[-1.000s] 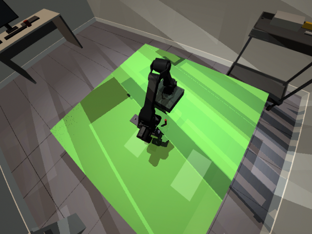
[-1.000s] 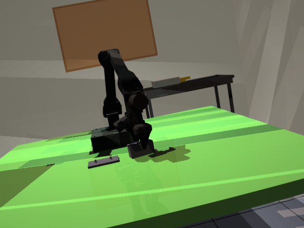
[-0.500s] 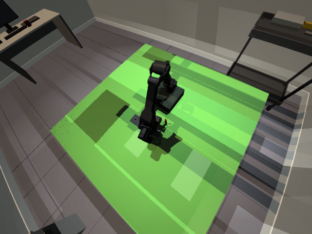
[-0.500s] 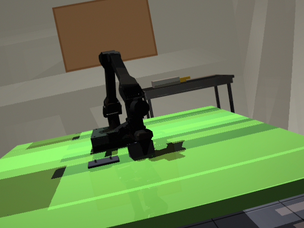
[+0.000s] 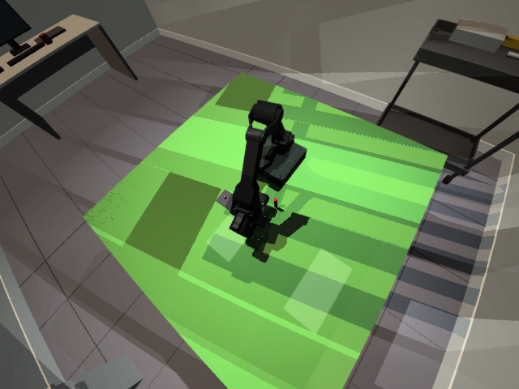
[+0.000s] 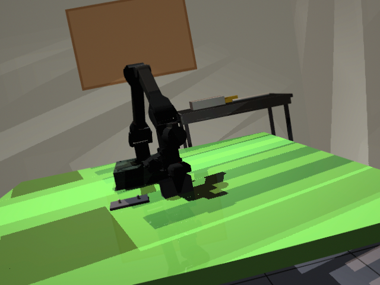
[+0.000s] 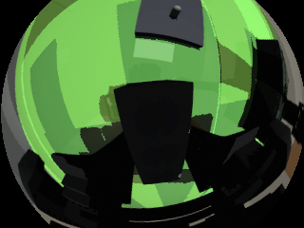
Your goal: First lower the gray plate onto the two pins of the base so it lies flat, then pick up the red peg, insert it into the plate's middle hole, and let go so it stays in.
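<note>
The gray plate (image 6: 167,187) (image 7: 154,109) looks almost black in shadow and stands as a block on the green surface. My gripper (image 6: 179,187) (image 7: 154,124) is lowered around it, a finger against each side, and looks shut on it. The flat gray base (image 5: 221,201) (image 6: 129,203) (image 7: 154,24) lies apart from the plate, partly behind the arm in the top view; two upright pins show in the exterior view. The red peg (image 5: 275,200) stands beside the gripper in the top view; I cannot make it out in the other views. The plate's holes are not visible.
The arm's dark block mount (image 5: 282,169) (image 6: 125,177) stands behind the peg and base. The arm's hard shadow falls beside the gripper on the green table top (image 5: 259,331) (image 6: 276,211). A desk (image 5: 73,25) and a dark cart (image 5: 427,50) (image 6: 260,105) stand beyond the table.
</note>
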`<state>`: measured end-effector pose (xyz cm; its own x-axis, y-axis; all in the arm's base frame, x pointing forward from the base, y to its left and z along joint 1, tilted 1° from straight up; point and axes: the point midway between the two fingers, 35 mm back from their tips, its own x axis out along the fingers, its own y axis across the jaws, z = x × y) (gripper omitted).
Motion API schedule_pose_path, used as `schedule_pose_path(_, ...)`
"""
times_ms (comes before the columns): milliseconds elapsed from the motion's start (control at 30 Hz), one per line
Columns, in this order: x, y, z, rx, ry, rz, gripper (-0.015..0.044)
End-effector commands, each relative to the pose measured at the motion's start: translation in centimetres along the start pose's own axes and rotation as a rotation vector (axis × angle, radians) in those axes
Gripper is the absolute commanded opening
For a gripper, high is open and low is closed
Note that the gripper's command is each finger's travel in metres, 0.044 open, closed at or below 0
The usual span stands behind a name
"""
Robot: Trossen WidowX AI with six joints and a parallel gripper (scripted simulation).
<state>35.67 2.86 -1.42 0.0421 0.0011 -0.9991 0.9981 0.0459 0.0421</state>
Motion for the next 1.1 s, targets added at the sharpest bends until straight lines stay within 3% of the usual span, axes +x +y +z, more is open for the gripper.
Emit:
schedule_pose_path(0,0.1,0.0,-0.1,0.000,0.004,0.000,0.0131)
schedule_pose_path(167,-0.7,0.1,-0.1,0.000,0.004,0.000,0.0000)
schedule_pose_path(1067,-9.1,0.9,-0.3,0.000,0.005,0.001,0.0000)
